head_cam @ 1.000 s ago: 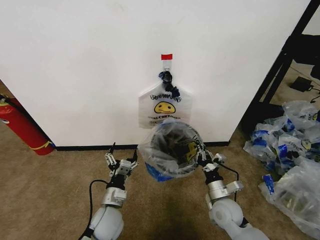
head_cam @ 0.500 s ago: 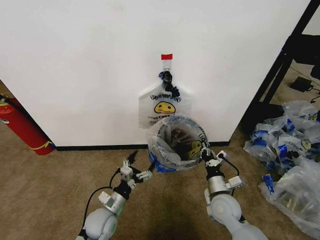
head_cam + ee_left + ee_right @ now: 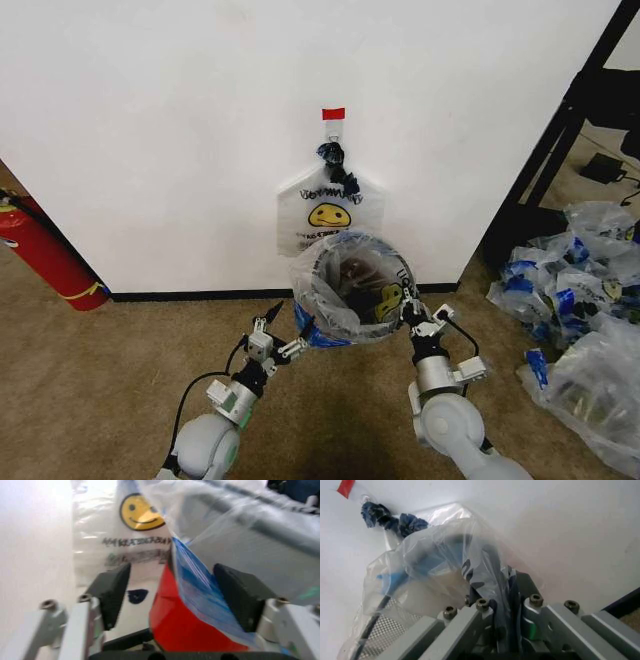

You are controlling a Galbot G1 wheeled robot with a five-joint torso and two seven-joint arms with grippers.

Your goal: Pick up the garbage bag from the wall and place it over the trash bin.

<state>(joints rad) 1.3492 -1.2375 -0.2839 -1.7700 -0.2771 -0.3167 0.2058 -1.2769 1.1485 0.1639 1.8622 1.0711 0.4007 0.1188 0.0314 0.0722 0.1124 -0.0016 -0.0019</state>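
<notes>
The garbage bag (image 3: 388,298) is draped over the mouth of the trash bin (image 3: 335,272), which stands at the foot of the wall (image 3: 150,150); its smiley face shows on the right side. My right gripper (image 3: 413,318) is shut on the bag's rim at the right, and in the right wrist view the crinkled plastic (image 3: 445,555) is pinched in the right gripper (image 3: 502,592). My left gripper (image 3: 281,335) is open at the bin's lower left. The left gripper (image 3: 175,596) has the bag's blue patch (image 3: 195,581) and the bin's red base (image 3: 172,624) between its fingers.
A second smiley bag (image 3: 328,215) hangs from the hook under red tape (image 3: 333,114) just behind the bin. A red fire extinguisher (image 3: 45,250) leans at the left. A black rack (image 3: 560,130) and heaped clear bags (image 3: 585,320) take up the right side. Brown carpet lies in front.
My left gripper has moved right, up to the bin's lower-left side. The bagged bin's mouth has shifted a little right and toward the wall. The right gripper keeps its hold.
</notes>
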